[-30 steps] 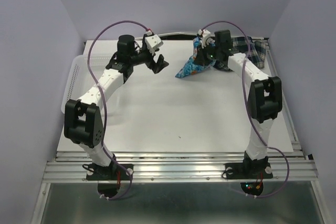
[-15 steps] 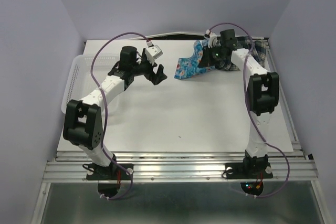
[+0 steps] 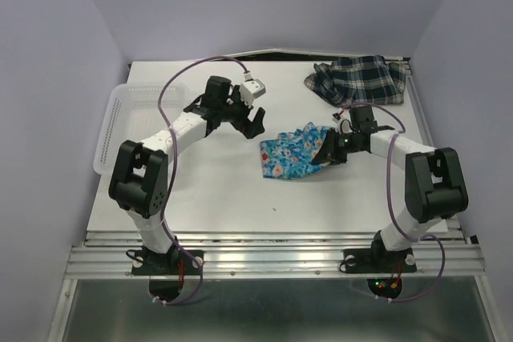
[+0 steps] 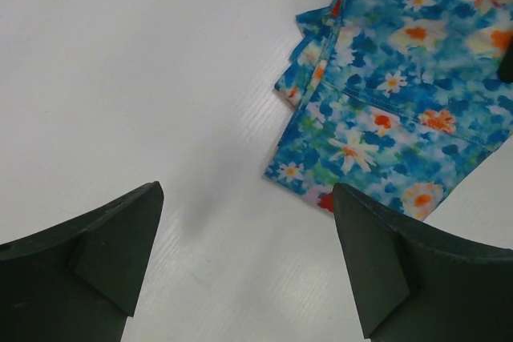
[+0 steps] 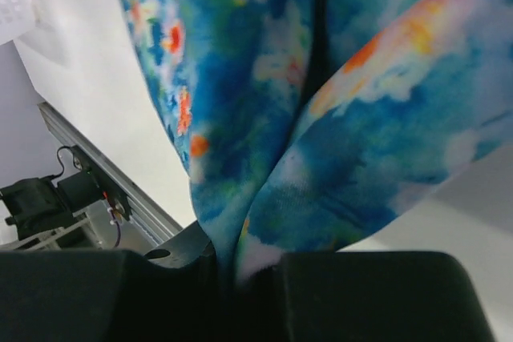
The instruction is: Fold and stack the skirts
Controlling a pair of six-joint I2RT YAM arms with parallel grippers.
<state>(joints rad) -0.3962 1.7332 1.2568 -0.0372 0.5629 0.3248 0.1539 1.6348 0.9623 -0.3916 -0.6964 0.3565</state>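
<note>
Lying crumpled a little right of the middle of the table, the floral skirt was spread as a loose, rumpled patch, its blue cloth dotted with red and white flowers. The right fingers sat at its right-hand edge, and the top view alone could not settle whether they gripped it. The right wrist view did: there the floral skirt filled about half the picture, and a fold of it ran down into the narrow gap between the right fingers, which were pinched shut on the cloth. That view also caught a scrap of white lattice at its upper left corner.

The left fingers were just beyond the skirt's far left corner, apart from it. The left wrist view showed the left fingers spread wide with only bare table between them, and the floral skirt lay ahead and to the right, one hem corner reaching towards the right-hand finger. Those fingers were clear of the table.

Only the top view showed the plaid skirt, bunched in the far right corner, well apart from the floral one, and it also showed the white basket along the table's left edge
</note>
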